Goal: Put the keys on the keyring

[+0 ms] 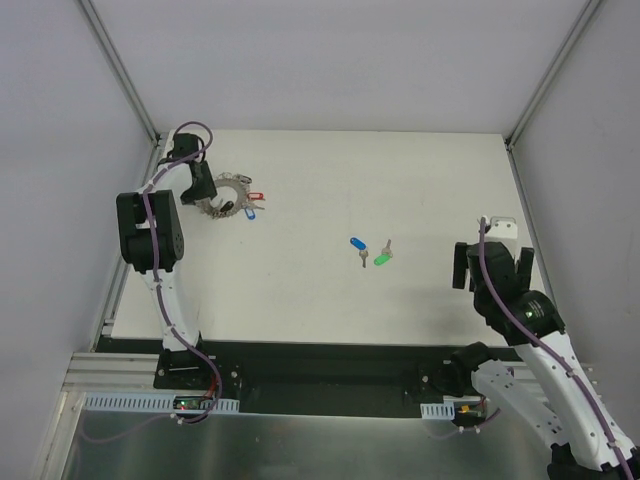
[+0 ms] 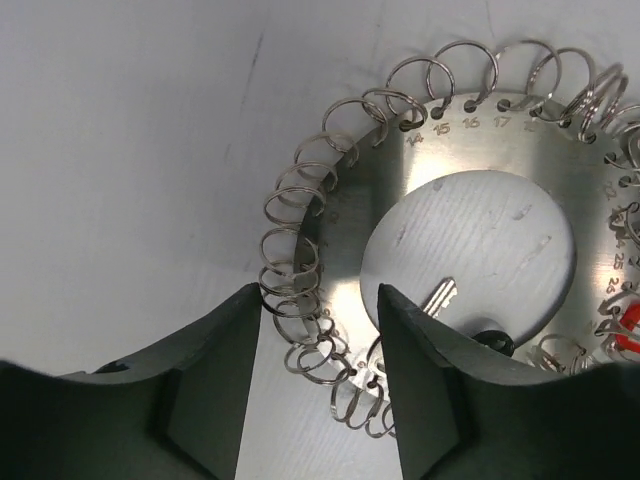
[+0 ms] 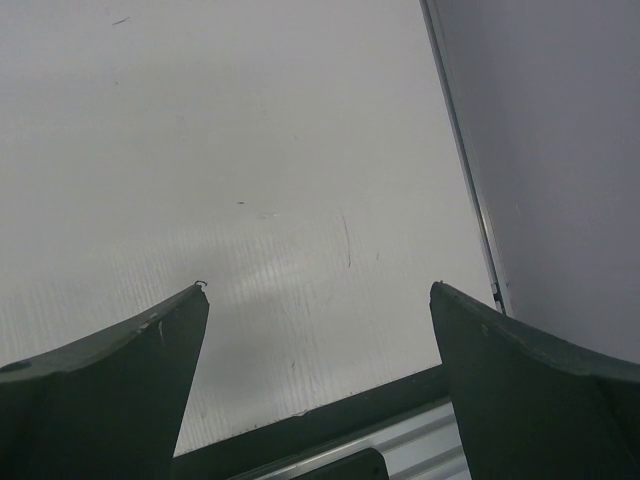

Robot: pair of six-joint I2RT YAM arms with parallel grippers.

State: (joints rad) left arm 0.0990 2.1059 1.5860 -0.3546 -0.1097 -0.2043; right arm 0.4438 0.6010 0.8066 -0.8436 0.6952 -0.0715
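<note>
The keyring (image 1: 236, 187), a wide silvery metal disc ringed with small split rings, lies at the back left. In the left wrist view the keyring (image 2: 470, 150) fills the upper right. My left gripper (image 1: 203, 190) is open, its fingers (image 2: 215, 380) straddling the ring's near-left rim; the gripper's gap (image 2: 318, 305) holds several split rings. The blue-tagged key (image 1: 357, 244) and the green-tagged key (image 1: 382, 258) lie loose at the table's middle. My right gripper (image 1: 491, 268) is open and empty (image 3: 318, 300) over bare table at the right, well away from both keys.
A red tag (image 1: 256, 196) and another blue tag (image 1: 250, 212) hang on the ring's right side. A black-tagged key (image 2: 487, 340) lies inside the ring's hole; the red tag (image 2: 630, 325) shows at the edge. The right wall rail (image 3: 465, 170) and front edge (image 3: 330, 425) are close to the right gripper.
</note>
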